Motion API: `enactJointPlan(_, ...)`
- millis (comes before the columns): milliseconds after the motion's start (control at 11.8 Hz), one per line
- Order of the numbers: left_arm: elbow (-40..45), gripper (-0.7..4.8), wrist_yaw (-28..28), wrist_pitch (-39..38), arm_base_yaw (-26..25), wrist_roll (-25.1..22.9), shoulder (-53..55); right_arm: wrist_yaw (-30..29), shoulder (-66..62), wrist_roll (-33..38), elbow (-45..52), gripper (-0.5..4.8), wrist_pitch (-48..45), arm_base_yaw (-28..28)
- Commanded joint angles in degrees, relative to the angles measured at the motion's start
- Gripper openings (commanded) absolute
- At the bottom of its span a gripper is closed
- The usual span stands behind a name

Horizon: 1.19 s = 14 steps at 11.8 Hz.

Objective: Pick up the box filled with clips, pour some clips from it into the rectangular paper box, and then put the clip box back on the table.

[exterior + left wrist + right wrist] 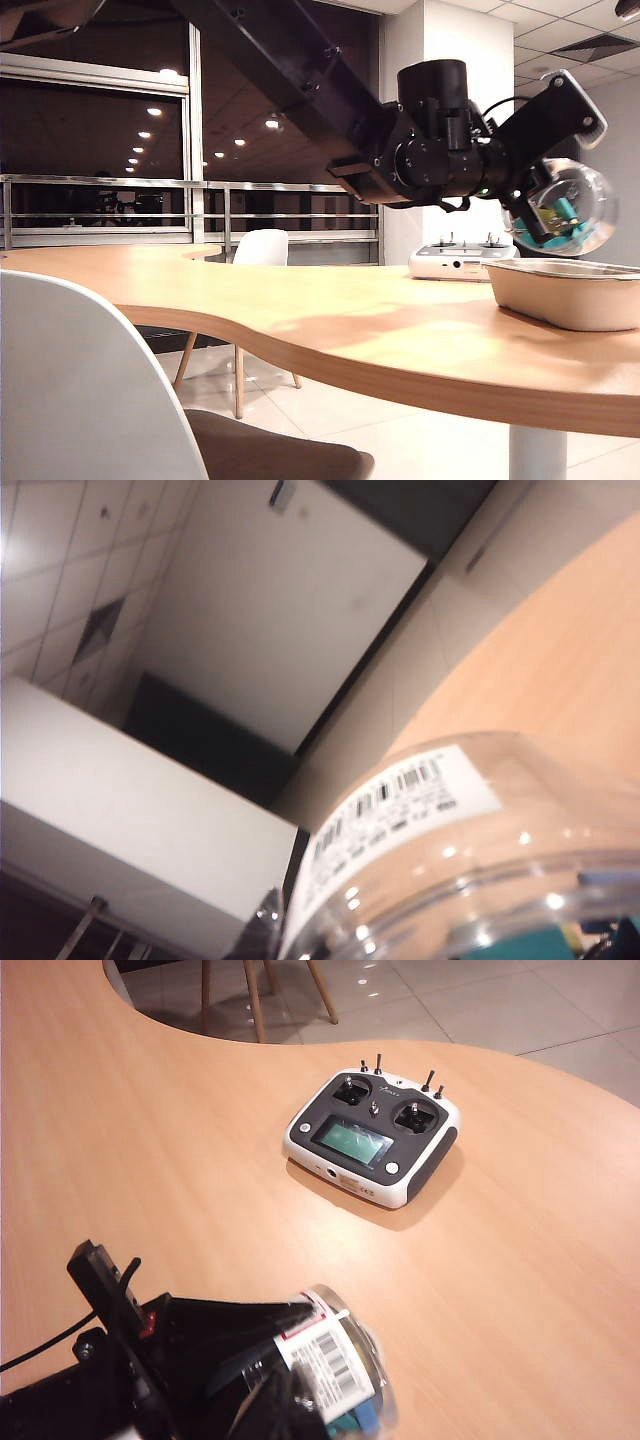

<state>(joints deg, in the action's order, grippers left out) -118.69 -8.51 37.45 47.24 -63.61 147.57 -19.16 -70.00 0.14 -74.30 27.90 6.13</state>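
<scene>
I see a light-wood table (330,320) with a curved edge, white chairs (80,390) beside it and dark windows (95,150) behind. A white remote controller (375,1138) sits near the beige rectangular paper box (570,295). My left gripper (545,210) is clamped on the box filled with clips (570,208), a clear barcoded jar tilted above the tray's rim, teal clips (566,212) visible inside. My right gripper is out of frame, its fingers together.
</scene>
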Motion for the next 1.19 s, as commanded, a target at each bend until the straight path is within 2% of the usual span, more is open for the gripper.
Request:
enactJointPlan(85, -0.3, -0.06, 4.4, 0.7, 0.1, 6.3, -0.8, -0.1, 0.3, -0.2, -0.2, -0.06, -0.7, 0.0)
enactJointPlan(169, -0.4, -0.06, 10.1, -0.9, 0.0, 15.5, -1.4, -0.1, 0.3, -0.2, -0.2, -0.06, -0.7, 0.0)
enactJointPlan(254, -0.4, -0.06, 12.0, -8.5, 0.1, 16.0, -4.3, -0.1, 0.3, -0.2, -0.2, -0.06, -0.8, 0.0)
enactJointPlan(339, -0.4, -0.06, 13.7, -2.7, 0.1, 16.1, -4.3, -0.1, 0.3, -0.2, -0.2, -0.06, -0.8, 0.0)
enactJointPlan(423, -0.4, -0.06, 12.0, -0.4, 0.1, 15.6, -4.3, -0.1, 0.3, -0.2, -0.2, -0.06, -0.8, 0.0)
enactJointPlan(508, -0.4, -0.06, 8.3, -3.3, 0.1, 9.3, -4.3, -0.1, 0.3, -0.2, -0.2, -0.06, -0.9, 0.0)
enactJointPlan(678, -0.3, -0.06, 7.6, -11.1, 0.2, 0.5, -4.3, -0.1, 0.3, -0.2, -0.2, -0.06, -0.9, 0.0)
enactJointPlan(932, -0.3, -0.06, 4.6, -15.0, 0.0, -2.0, -4.3, 0.0, 0.3, -0.2, -0.2, -0.06, -0.9, 0.0)
enactJointPlan(1016, -0.3, -0.06, 4.7, -15.6, 0.0, -1.4, -4.3, -0.1, 0.3, -0.2, -0.2, -0.06, -0.9, 0.0)
enactJointPlan(1186, -0.4, -0.06, 7.0, -15.6, 0.0, 8.8, -4.8, -0.1, 0.3, -0.2, -0.2, -0.06, -0.9, 0.0)
